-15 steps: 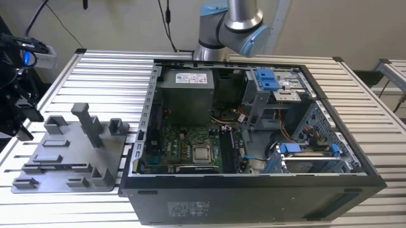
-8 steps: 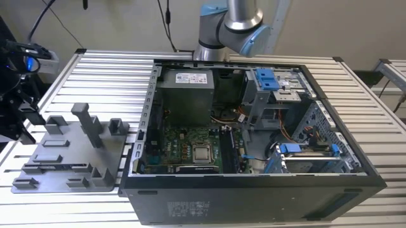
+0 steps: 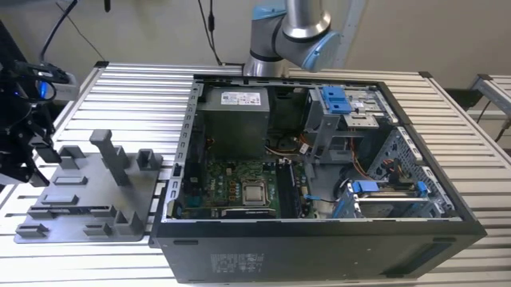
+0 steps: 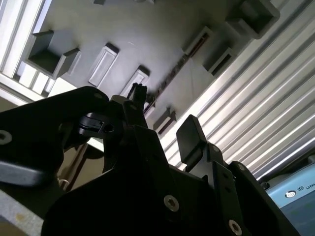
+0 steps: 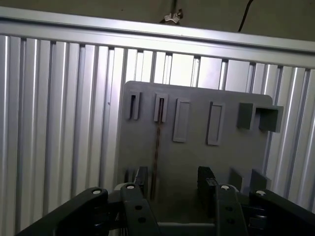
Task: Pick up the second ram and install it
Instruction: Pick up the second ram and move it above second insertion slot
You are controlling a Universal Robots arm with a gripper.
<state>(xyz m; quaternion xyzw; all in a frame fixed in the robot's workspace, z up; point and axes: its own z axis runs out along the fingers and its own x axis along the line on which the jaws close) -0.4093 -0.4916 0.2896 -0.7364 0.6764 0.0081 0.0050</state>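
Observation:
The second ram (image 5: 156, 147) stands on edge in a slot of the grey holder tray (image 5: 197, 162); it looks like a thin dark strip in both wrist views (image 4: 172, 73). My gripper (image 5: 173, 183) hovers over the tray, open, with nothing in it. One of its fingers (image 5: 141, 178) is close beside the ram strip and the other is farther off, so the strip lies between them. In the exterior view the gripper (image 3: 32, 161) hangs at the far left, above the tray (image 3: 88, 197).
An open computer case (image 3: 319, 251) lies on the slatted metal table (image 3: 128, 89), to the exterior view's right of the tray. Inside are the motherboard (image 3: 239, 179), a power supply (image 3: 233, 116) and blue-tabbed drive brackets (image 3: 339, 101). Upright posts (image 3: 108, 152) rise from the tray.

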